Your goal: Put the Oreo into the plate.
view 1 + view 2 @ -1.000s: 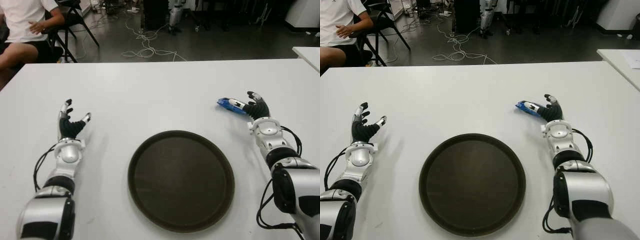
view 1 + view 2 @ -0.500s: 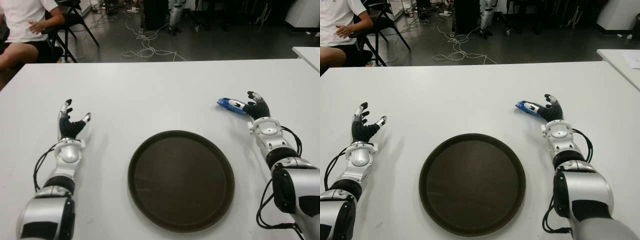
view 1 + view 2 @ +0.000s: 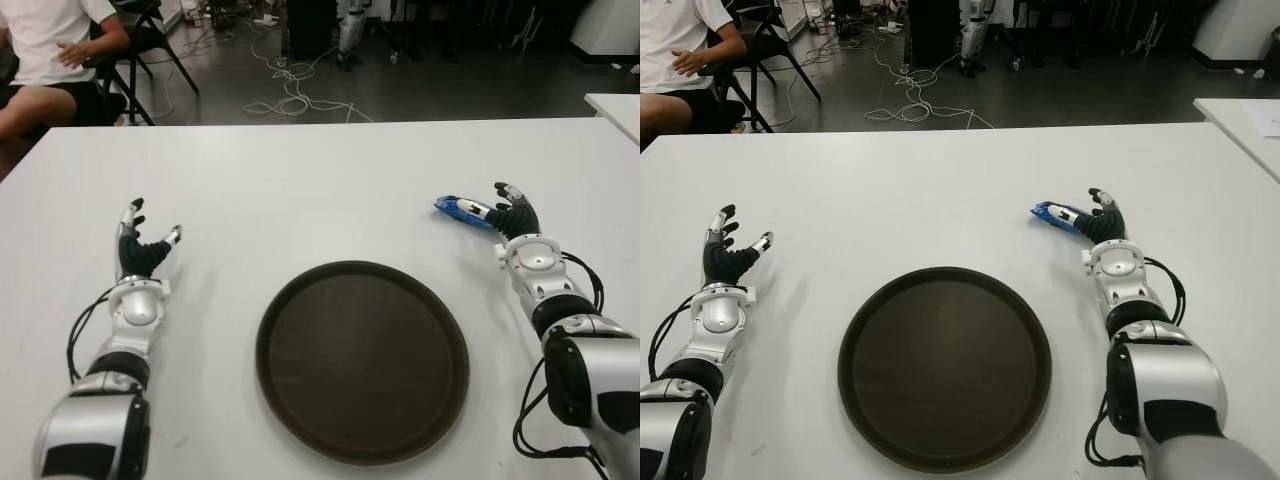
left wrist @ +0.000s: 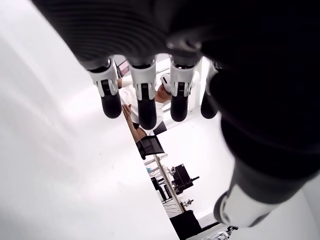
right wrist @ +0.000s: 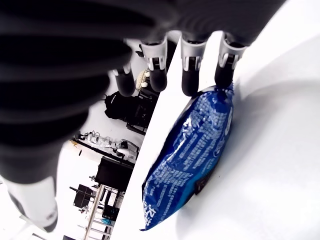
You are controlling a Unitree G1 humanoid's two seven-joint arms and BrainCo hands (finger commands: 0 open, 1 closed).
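Note:
The Oreo [image 3: 456, 209] is a blue packet lying flat on the white table [image 3: 300, 180], right of centre and beyond the plate. My right hand [image 3: 507, 211] sits just to its right with fingers spread. In the right wrist view the fingertips [image 5: 225, 75] reach the near end of the Oreo [image 5: 190, 150], and nothing is gripped. The round dark brown plate [image 3: 268, 352] lies near the table's front edge, between my arms, with nothing in it. My left hand [image 3: 143, 243] shows left of the plate, fingers spread [image 4: 145, 107] and holding nothing.
A person in a white shirt [image 3: 45, 40] sits on a chair at the back left, beyond the table's far edge. Cables [image 3: 290, 90] lie on the dark floor behind. The corner of another white table [image 3: 615, 105] shows at the far right.

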